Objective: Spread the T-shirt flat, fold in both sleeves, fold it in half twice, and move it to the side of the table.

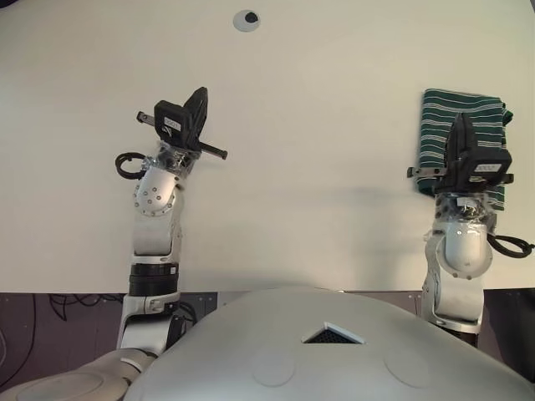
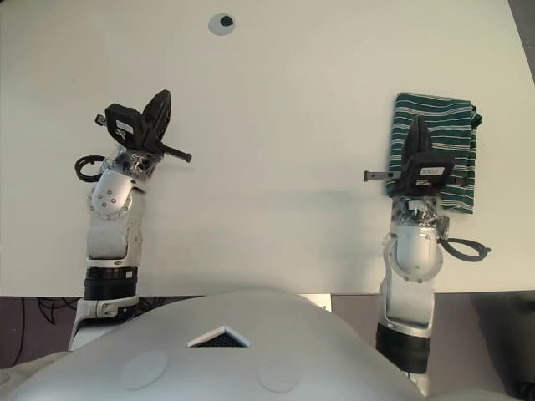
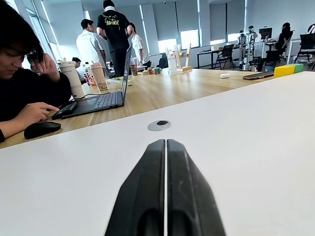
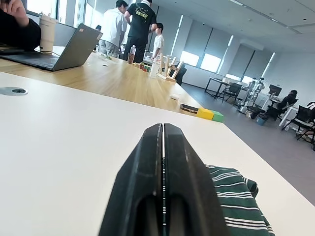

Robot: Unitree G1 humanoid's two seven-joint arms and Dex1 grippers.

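Note:
The T-shirt (image 1: 465,125), green with white stripes, lies folded into a small rectangle at the right side of the white table (image 1: 318,142). My right gripper (image 1: 462,125) hovers over the shirt's near part, fingers pressed together and holding nothing; the wrist view shows the shirt (image 4: 236,196) just beside its fingers (image 4: 147,167). My left gripper (image 1: 199,102) is raised over the table's left half, far from the shirt, shut and empty, its fingers (image 3: 147,187) touching along their length.
A round grey cable port (image 1: 246,20) sits in the table at the far middle. A wooden table with a laptop (image 3: 98,101) and seated people stands beyond the far edge. The table's near edge (image 1: 292,290) runs beneath both arms.

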